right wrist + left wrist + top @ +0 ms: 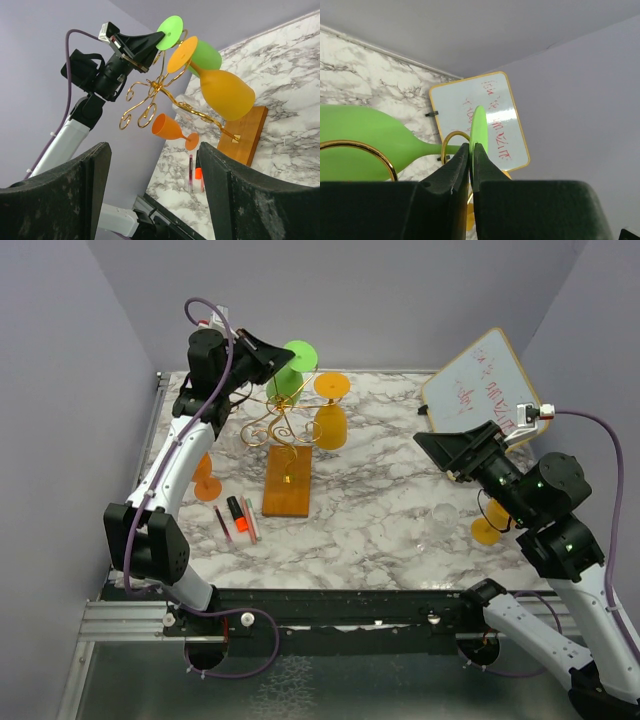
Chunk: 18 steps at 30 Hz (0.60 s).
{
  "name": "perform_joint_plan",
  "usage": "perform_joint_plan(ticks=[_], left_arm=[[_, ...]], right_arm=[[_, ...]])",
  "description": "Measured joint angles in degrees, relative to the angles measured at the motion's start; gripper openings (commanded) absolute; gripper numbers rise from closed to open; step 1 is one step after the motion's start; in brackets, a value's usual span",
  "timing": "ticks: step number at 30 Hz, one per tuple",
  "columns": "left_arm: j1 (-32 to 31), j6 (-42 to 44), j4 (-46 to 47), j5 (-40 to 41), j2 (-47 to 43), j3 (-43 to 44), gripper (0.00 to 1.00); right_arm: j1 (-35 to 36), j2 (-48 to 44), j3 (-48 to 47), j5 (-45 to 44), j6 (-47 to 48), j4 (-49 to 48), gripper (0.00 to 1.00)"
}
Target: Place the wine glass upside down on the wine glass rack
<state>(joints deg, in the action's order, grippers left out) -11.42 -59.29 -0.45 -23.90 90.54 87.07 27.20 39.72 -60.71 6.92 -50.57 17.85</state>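
— Green glass: where is it?

— Up at the far side of the rack, off the table. It hangs tilted, foot uppermost and bowl lower, among the gold curls.

— Who has it?

— The left gripper. Its fingers are pinched tight on the rim of the flat green foot. The left wrist view shows the foot edge-on between the two black tips.

— Is it seated on the rack?

— Cannot tell. In the left wrist view one gold curl loops by the stem next to the foot, and another crosses in front of the bowl. Whether either one bears the glass is not clear.

— Anything else on the rack?

— An orange glass hangs upside down on the right side, foot on top, just beside the green one.

— And the right gripper?

— Jaws spread wide, nothing between them. It hovers over the right part of the table, well apart from the rack and pointed toward it.

— What lies on the table?

— The rack's wooden base stands near the middle. Left of it is a second orange glass, upright and partly hidden by the left arm. Pens lie between that glass and the base. A clear glass stands near the right arm, and a whiteboard leans at the far right.
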Motion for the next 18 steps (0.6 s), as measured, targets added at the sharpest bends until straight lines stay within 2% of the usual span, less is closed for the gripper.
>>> perform_joint_plan(ticks=[5, 11, 18], left_arm=[[0.0, 2.9, -1.9, 2.3, -0.2, 0.1, 0.25], [0.1, 4.8, -3.4, 3.0, -0.5, 0.2, 0.28], [0.1, 7.1, -7.1, 4.2, -0.5, 1.6, 0.35]], right_arm=[[0.0, 0.0, 0.0, 0.0, 0.0, 0.0, 0.75], [0.0, -0.4, -0.4, -0.2, 0.0, 0.5, 0.75], [0.0, -0.9, -1.8, -1.3, 0.1, 1.7, 0.75]])
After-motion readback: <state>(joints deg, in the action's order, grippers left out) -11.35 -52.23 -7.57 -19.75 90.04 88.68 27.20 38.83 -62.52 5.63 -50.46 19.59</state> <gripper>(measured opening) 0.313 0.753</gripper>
